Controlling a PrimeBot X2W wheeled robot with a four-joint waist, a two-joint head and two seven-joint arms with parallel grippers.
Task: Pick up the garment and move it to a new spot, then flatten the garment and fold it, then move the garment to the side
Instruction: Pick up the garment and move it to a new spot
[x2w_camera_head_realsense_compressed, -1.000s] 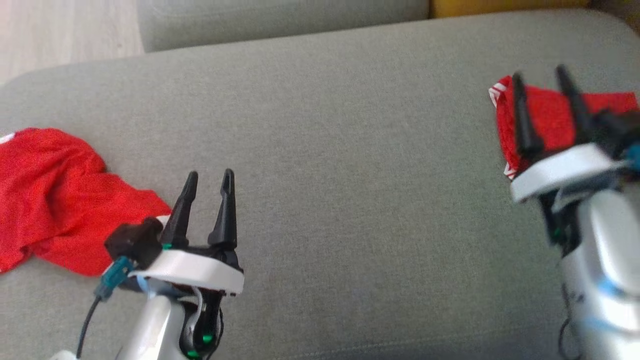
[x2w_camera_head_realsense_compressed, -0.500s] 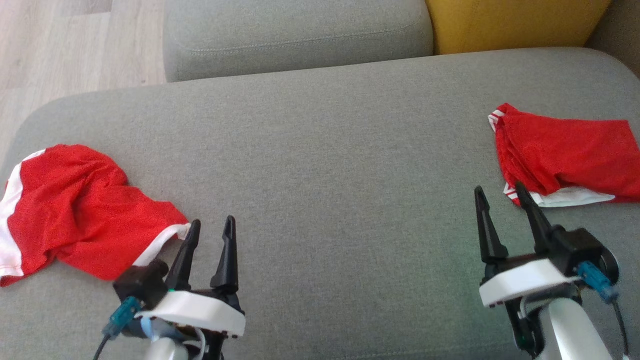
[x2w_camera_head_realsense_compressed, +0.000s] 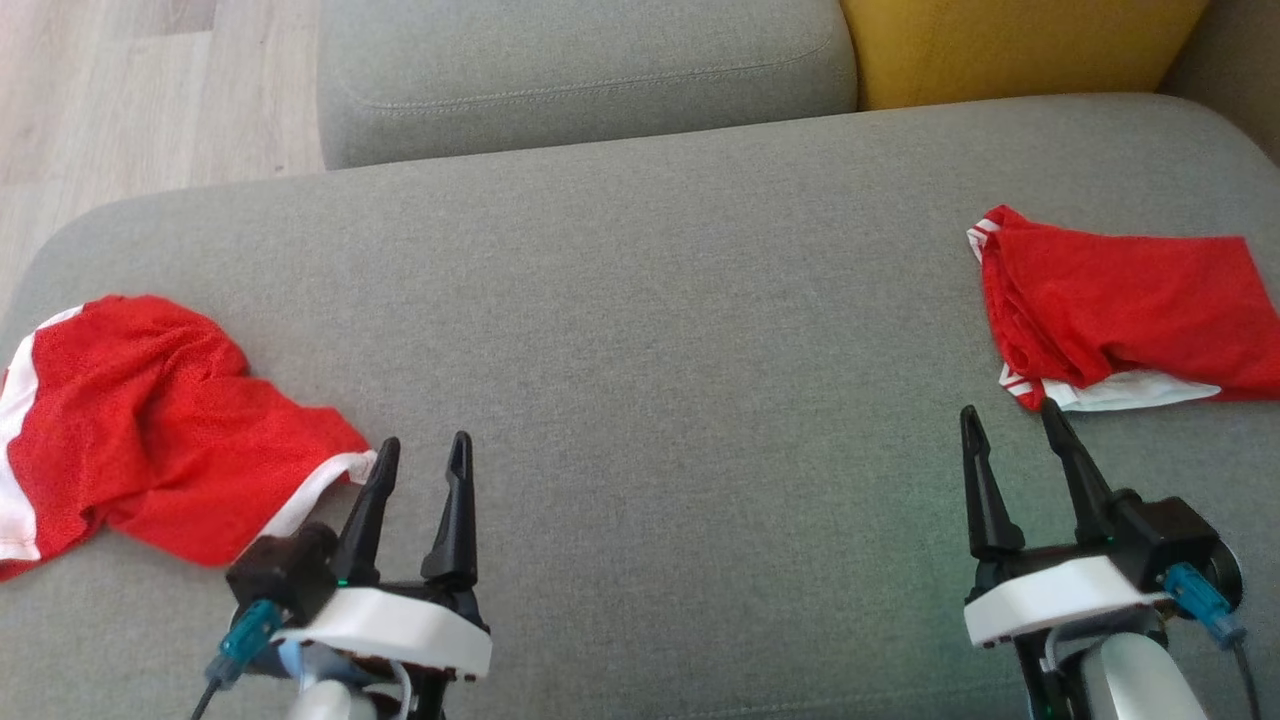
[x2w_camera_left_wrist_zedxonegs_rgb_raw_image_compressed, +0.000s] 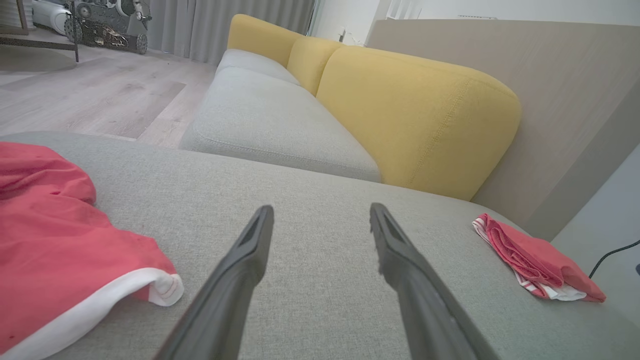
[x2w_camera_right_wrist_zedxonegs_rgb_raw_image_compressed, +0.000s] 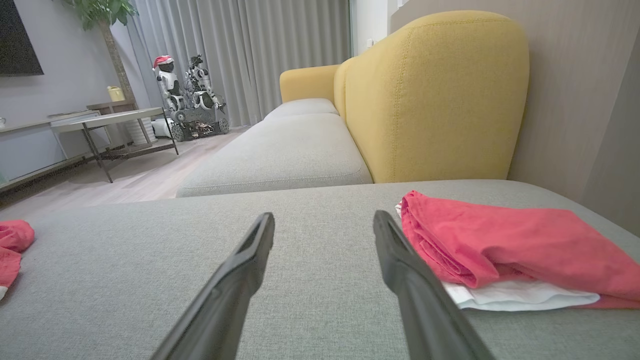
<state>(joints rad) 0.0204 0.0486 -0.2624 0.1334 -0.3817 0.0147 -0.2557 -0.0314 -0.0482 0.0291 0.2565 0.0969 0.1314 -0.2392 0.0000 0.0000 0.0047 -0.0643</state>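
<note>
Looking down from the head view, I have both claws low in the frame over the grey sofa seat (x2w_camera_head_realsense_compressed: 650, 330). My left claw (x2w_camera_head_realsense_compressed: 425, 443) sits at the lower left, its fingers parted fully and holding nothing. The crumpled red garment (x2w_camera_head_realsense_compressed: 130, 420) is bunched at the left edge of the frame, its white hem just beside that claw's left-hand finger; the left wrist view shows a strip of seat between them. My right claw (x2w_camera_head_realsense_compressed: 1009, 410) sits at the lower right, likewise parted and empty, its tips just below the folded red garment (x2w_camera_head_realsense_compressed: 1120, 300), which lies at the right edge with a white layer showing under its lower side. A yellow backrest (x2w_camera_head_realsense_compressed: 1010, 45) fills the upper right, and wooden floor (x2w_camera_head_realsense_compressed: 120, 90) shows at the upper left.
</note>
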